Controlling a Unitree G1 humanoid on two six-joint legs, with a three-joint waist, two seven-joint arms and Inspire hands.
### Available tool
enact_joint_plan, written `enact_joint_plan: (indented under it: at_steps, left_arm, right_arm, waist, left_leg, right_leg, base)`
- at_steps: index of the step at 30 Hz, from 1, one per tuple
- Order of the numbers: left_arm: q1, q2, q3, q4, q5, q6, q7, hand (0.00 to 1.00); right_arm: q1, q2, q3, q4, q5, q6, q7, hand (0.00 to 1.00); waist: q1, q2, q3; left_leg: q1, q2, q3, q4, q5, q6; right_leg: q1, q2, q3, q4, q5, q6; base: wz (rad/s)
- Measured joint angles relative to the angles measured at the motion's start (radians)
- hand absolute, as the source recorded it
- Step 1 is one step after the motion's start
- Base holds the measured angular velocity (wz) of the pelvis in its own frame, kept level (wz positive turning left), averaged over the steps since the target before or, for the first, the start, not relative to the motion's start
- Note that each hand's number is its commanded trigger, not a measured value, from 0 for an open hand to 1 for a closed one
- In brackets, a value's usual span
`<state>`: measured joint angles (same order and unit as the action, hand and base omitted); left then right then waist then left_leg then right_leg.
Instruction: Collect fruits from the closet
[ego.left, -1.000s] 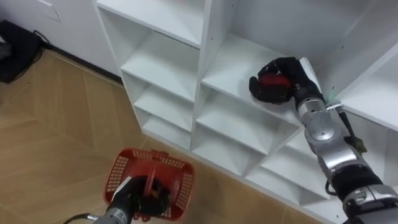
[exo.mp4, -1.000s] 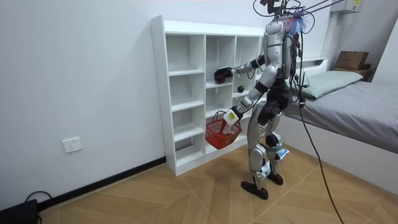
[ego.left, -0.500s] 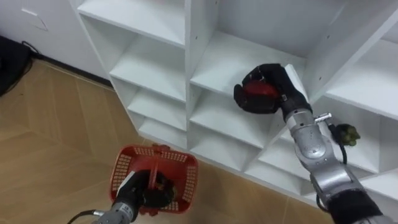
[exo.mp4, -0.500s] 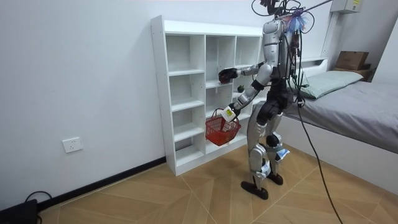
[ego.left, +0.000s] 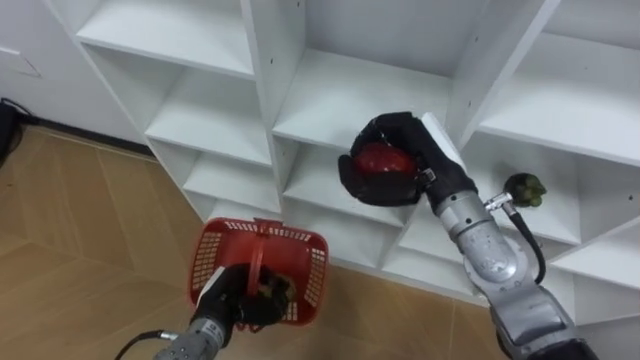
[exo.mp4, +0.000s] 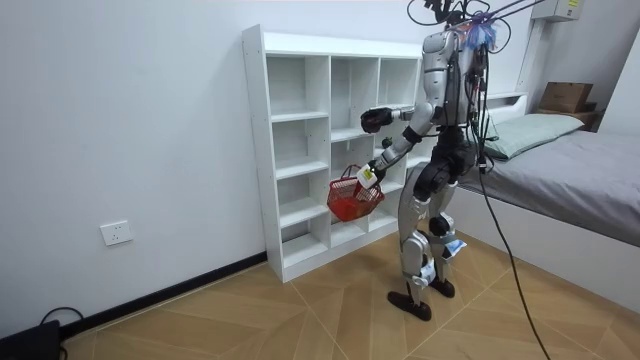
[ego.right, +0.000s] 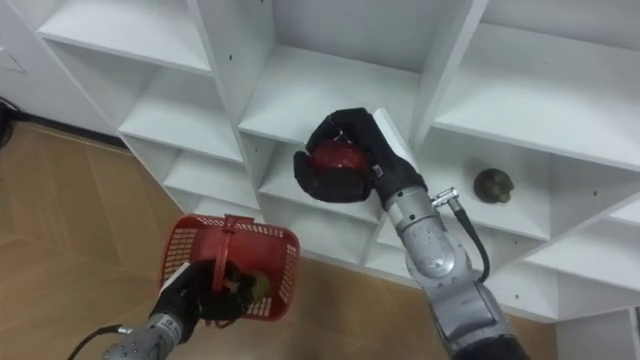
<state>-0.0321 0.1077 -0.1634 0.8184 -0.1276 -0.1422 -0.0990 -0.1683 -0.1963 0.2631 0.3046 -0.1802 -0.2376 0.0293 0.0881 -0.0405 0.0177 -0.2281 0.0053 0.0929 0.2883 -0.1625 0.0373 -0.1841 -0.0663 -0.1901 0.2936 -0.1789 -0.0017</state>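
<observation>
My right hand (ego.left: 395, 165) is shut on a red fruit (ego.left: 380, 159), held in the air in front of the white closet's (ego.left: 330, 95) middle column, clear of the shelf. Below it, my left hand (ego.left: 243, 300) is shut on the handle of a red mesh basket (ego.left: 262, 270), with a small greenish fruit (ego.right: 257, 287) inside it. A dark green fruit (ego.left: 524, 188) sits on a shelf in the right column. In the room view I stand facing the closet (exo.mp4: 300, 150), the basket (exo.mp4: 351, 199) raised at waist height and my right hand (exo.mp4: 374, 119) at chest height.
The closet's open white cubbies rise in front of me, with wooden floor (ego.left: 60, 230) below at the left. In the room view a bed (exo.mp4: 570, 180) stands behind me at the room view's right, and a wall socket (exo.mp4: 117, 233) sits low on the wall.
My right hand has pulled the red fruit off the shelf and out of the closet, toward me. The basket has risen a little. The eye view has shifted rightward.
</observation>
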Motion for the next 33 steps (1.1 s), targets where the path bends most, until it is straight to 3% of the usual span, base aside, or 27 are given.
enact_joint_plan:
  at_steps: [23,30,33]
  left_arm:
    - [-0.016,-0.038,-0.009,-0.041,-0.039,-0.015,-0.016,1.0]
    - [-0.018,-0.041,-0.044,-0.074,-0.039,-0.02,-0.051,1.0]
    - [-0.018,-0.039,-0.068,-0.075,-0.092,-0.02,-0.06,1.0]
  right_arm:
    - [0.053,0.033,0.03,0.039,-0.022,0.022,0.086,1.0]
    - [0.053,0.032,0.03,0.039,-0.022,0.033,0.101,1.0]
    - [0.055,0.032,0.032,0.039,-0.022,0.037,0.101,1.0]
  waist:
    - [-0.004,0.014,0.0039]
    - [-0.005,0.013,0.0039]
    - [-0.005,0.013,0.0039]
  left_leg:
    - [-0.005,0.001,0.009,-0.001,0.0,0.0]
    - [-0.004,0.002,0.009,0.0,0.0,0.0]
    - [-0.006,0.002,0.009,0.003,0.0,0.0]
  right_leg:
    - [-0.008,0.0,0.004,0.002,0.0,0.0]
    - [-0.008,0.0,0.01,0.003,0.0,0.0]
    - [-0.008,0.0,0.008,0.002,0.0,0.0]
  base:
    - [0.0]
    - [0.0]
    - [0.0]
